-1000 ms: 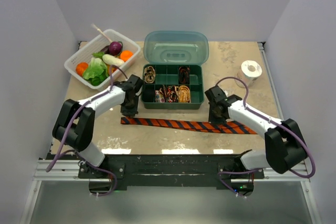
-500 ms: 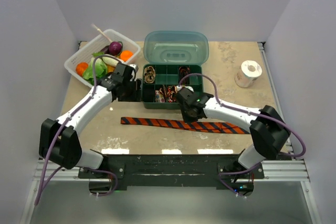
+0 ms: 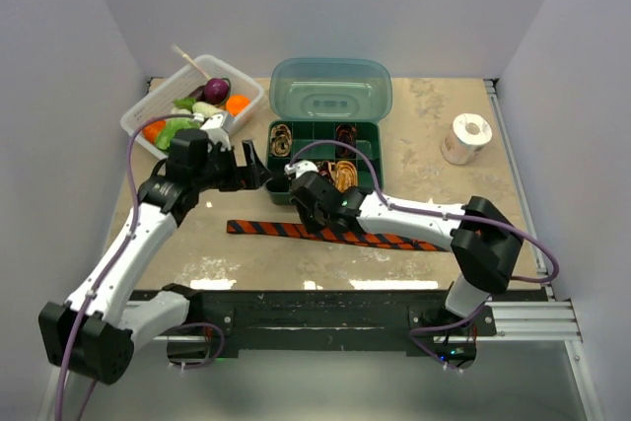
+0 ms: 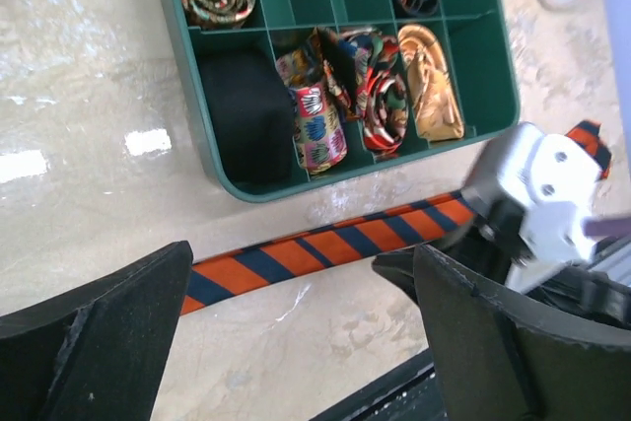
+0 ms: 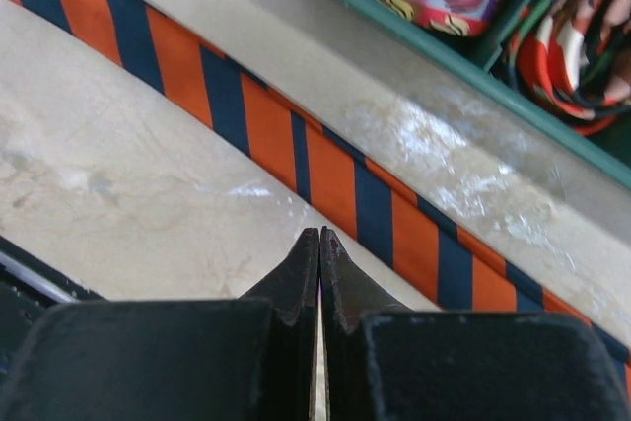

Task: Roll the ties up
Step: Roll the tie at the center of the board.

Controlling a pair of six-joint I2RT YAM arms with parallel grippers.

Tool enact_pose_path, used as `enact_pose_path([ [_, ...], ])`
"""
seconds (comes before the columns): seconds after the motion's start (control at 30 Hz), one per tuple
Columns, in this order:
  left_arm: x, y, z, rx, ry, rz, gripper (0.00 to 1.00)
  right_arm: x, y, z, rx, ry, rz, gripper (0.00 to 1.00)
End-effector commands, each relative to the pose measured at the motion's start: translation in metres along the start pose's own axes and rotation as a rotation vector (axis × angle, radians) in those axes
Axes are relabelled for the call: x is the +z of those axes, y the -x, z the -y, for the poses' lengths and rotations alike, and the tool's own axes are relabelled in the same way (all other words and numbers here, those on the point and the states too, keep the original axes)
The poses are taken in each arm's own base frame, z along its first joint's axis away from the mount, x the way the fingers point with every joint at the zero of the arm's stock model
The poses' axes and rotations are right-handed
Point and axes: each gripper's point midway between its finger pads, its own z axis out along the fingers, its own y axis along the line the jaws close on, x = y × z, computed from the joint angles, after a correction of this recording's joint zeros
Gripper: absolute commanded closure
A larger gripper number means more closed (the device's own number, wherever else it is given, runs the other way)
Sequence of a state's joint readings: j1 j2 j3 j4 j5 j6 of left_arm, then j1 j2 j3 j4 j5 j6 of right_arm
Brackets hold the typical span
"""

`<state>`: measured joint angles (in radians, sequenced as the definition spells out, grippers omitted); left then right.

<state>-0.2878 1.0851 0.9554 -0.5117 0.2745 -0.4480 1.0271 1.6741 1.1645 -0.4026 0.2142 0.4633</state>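
Top cam: fixed high behind arm bases, looks down & fwd over whole table (image 3: 434,125). Left wrist cam: mid height, looks down past left gripper (image 4: 303,246) onto green box (image 4: 345,23) front rows & striped tie (image 4: 296,255). Right wrist cam: v. close to tabletop, right gripper (image 5: 318,234) at bottom centre, facing box's near wall. All 3 share tie + box front.

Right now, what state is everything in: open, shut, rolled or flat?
Striped tie, unrolled, lying flat.
Small ties, coiled.
Box lid, open.
Tape roll, wound up.
Left pincer, open, empty.
Right pincer, shut, empty.
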Motion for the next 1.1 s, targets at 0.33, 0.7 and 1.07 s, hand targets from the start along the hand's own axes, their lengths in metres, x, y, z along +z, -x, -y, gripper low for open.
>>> enact_pose_path([
  [0.33,0.014,-0.005,-0.007,-0.161,-0.101,0.245,0.01,0.058,-0.016,-0.048,-0.04,-0.011,0.006,1.0],
  [0.7,0.028,-0.024,-0.07,-0.23,0.107,0.272,0.01,0.027,0.017,-0.061,0.006,0.068,0.117,1.0],
  [1.07,0.017,-0.035,-0.109,-0.288,0.231,0.303,0.02,0.07,0.021,-0.067,-0.015,0.006,0.11,1.0],
])
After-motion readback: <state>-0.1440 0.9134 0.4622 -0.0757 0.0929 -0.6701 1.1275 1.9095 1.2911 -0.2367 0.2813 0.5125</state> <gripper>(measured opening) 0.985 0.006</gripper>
